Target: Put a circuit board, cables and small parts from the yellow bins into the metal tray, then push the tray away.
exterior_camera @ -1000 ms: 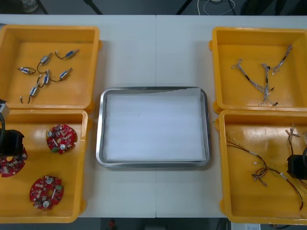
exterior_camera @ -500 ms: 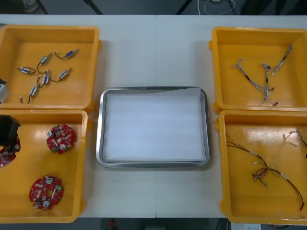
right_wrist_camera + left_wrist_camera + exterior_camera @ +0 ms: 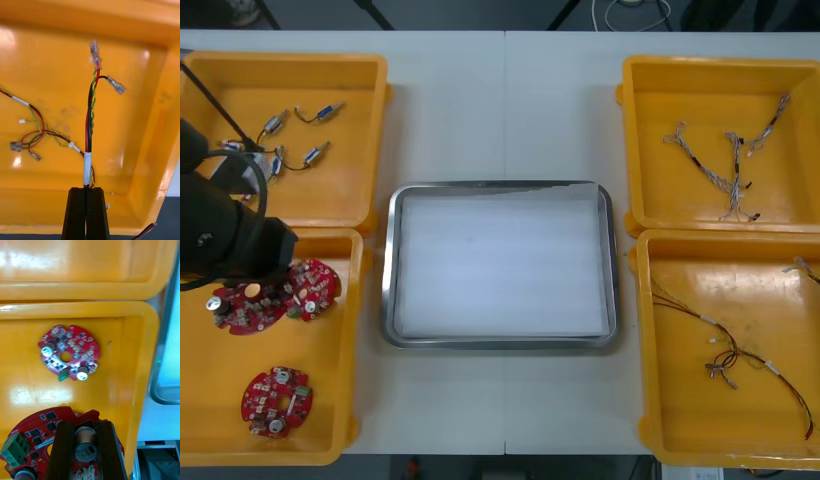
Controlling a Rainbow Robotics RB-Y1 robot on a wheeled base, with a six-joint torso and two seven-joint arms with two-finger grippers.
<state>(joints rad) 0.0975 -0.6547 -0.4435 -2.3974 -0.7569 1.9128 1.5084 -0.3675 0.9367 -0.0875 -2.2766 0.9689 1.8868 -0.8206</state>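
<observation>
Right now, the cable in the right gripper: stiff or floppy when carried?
Probably floppy: the cable hangs in thin strands from the right gripper, shut beside its white band. Likely light, so the pinch should hold. Its loose terminals may swing and snag the other cable in the yellow bin.

Glossy plastic bins flank a polished metal tray on a smooth, matt desk.
The tray's rim shines mirror-bright; its inside is flat matt white. Glare sits on the bin walls. The left tool, matt black, grips a red board studded with shiny metal caps; the right tool, same finish, pinches a plastic-sheathed cable banded in white tape.
</observation>
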